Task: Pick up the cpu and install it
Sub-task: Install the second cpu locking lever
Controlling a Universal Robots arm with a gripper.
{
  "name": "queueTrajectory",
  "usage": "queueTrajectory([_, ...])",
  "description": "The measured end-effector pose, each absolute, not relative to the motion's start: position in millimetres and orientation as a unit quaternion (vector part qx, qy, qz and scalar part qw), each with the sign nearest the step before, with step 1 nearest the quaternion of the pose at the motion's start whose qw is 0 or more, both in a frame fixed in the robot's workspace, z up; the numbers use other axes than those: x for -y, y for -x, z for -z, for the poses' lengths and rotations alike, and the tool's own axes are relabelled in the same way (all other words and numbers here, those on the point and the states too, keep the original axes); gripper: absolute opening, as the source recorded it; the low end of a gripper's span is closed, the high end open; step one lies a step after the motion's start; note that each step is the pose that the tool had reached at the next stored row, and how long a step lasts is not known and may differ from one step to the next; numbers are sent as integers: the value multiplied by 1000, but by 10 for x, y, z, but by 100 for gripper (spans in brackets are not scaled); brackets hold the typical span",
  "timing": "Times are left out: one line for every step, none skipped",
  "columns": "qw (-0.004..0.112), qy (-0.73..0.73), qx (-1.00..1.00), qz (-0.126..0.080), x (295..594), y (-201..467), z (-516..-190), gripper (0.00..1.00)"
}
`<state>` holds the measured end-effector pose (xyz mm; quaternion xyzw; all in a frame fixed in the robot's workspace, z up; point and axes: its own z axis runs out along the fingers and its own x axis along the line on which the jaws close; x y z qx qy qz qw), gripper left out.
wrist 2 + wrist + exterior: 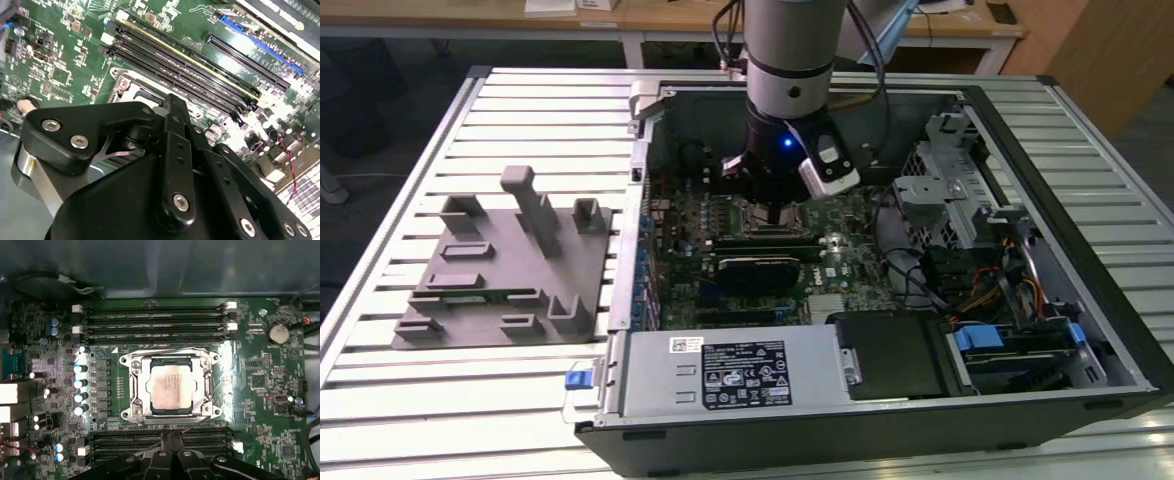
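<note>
I hang inside the open computer case (1067, 300), my pincer (778, 212) low over the motherboard (854, 255). In the first wrist view the cpu (170, 386) lies flat inside the metal-framed socket (136, 385), straight ahead of my pincer (172, 440) and just beyond it. Its silver top faces up and its edges run square with the frame, so I judge it already seated, with the frame sitting around it. I carry nothing that I can see; my pincer is closed, though only the black linkage (175, 165) of it shows in the second wrist view.

Memory slots (155, 325) run in a bank on the far side of the socket, and a second bank (160, 440) lies directly beneath my pincer. In the second wrist view the long slots (185, 75) pass beyond my linkage, with a corner of the socket (122, 85) peeping out beside it.

To do this step well, I think the chip must lie level, with no corner riding up on the frame, and any contact should come straight down on the middle of the plate, never at a slant. The 2 slot banks hem the socket closely, so I would keep clear of their latches and of the capacitors (80, 382) to one side.
</note>
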<state>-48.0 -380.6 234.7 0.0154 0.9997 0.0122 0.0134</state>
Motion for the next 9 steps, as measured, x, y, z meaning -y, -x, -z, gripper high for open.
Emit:
queueTrajectory([13, -11, -1000, -12, 3806, 486, -2339, 11])
queueTrajectory([13, -8, -1000, -12, 3806, 492, -2333, 11])
queueTrajectory([13, -7, -1000, -12, 3807, 499, -2328, 11])
queueTrajectory([13, -7, -1000, -12, 3806, 506, -2322, 11])
queueTrajectory([13, -7, -1000, -12, 3806, 513, -2315, 11])
queueTrajectory([13, -7, -1000, -12, 3807, 522, -2309, 11])
queueTrajectory([13, -7, -1000, -12, 3806, 530, -2302, 11])
queueTrajectory([13, -7, -1000, -12, 3807, 539, -2295, 11])
queueTrajectory([13, -7, -1000, -12, 3807, 549, -2288, 11])
